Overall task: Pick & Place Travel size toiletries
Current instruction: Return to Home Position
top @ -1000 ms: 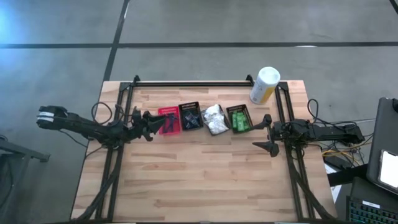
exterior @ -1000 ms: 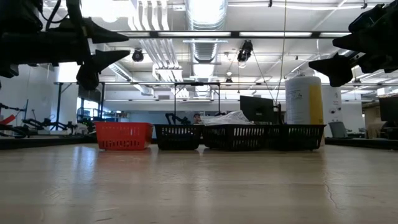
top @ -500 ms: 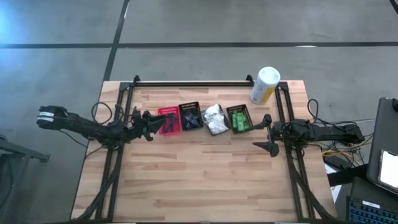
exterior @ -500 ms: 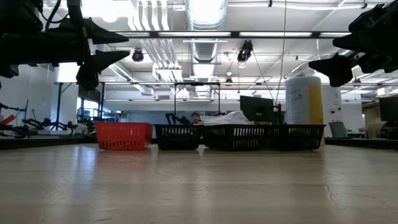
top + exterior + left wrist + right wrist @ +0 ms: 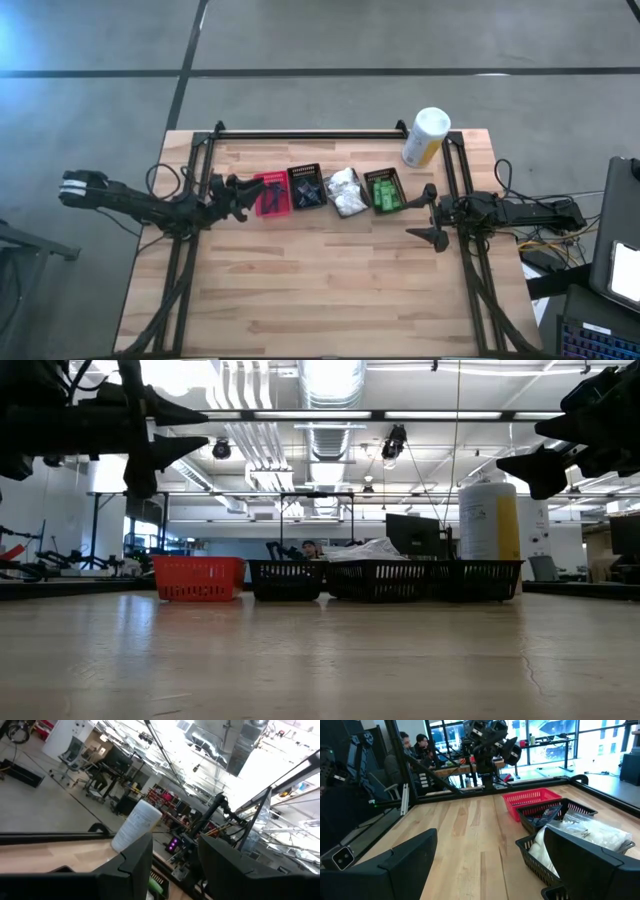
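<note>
Your left arm lay in from the left of the high view, raised off the worktop. Left jaws: open, empty, tips just beside the left edge of the red basket. In the low view they hung at upper left, above that basket, touching nothing.

Your right arm sat at the right edge of the worktop, mid-height in the high view. Right jaws: spread wide, empty, pointing toward the basket row, the upper tip raised above its right edge.

Toiletries sat in a row of four baskets across the upper middle of the high view. Left to right:
- Red basket, something dark in it, too small to name.
- First black basket, with black stick pieces.
- Third basket, with white bundles heaped above its rim.
- Last black basket, with green packets.

The baskets stood side by side, touching or nearly so.

The white-and-yellow canister stood upright at upper right, just beyond the last black basket.
</note>
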Available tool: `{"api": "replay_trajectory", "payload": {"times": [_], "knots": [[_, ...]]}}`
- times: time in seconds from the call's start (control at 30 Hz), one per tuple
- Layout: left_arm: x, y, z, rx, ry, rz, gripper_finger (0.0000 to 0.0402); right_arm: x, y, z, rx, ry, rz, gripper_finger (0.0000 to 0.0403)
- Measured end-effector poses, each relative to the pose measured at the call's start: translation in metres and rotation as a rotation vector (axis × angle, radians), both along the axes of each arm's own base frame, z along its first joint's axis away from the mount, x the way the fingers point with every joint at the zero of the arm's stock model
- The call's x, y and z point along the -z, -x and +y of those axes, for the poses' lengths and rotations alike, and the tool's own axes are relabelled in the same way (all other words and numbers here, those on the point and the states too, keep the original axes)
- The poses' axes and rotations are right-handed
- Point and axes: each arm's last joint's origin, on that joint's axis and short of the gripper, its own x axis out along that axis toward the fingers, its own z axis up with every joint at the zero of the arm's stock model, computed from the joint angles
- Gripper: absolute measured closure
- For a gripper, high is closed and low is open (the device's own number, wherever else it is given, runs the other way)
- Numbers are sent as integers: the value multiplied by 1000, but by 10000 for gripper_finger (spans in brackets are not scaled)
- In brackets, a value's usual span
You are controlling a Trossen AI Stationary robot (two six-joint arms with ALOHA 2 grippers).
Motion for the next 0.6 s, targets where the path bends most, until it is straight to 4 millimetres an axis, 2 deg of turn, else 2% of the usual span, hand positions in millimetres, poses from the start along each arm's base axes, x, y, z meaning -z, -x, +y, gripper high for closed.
{"api": "replay_trajectory", "payload": {"times": [0.1,0.27,0.37,0.6], "knots": [[-3,0,0,6,19,-29,236,0,0,0,0,0,0,39],[-12,1,0,75,194,-175,236,0,0,0,0,0,0,39],[-15,1,0,100,242,-220,236,0,0,0,0,0,0,39],[-11,5,-2,123,29,-115,236,0,0,0,0,0,0,39]]}}
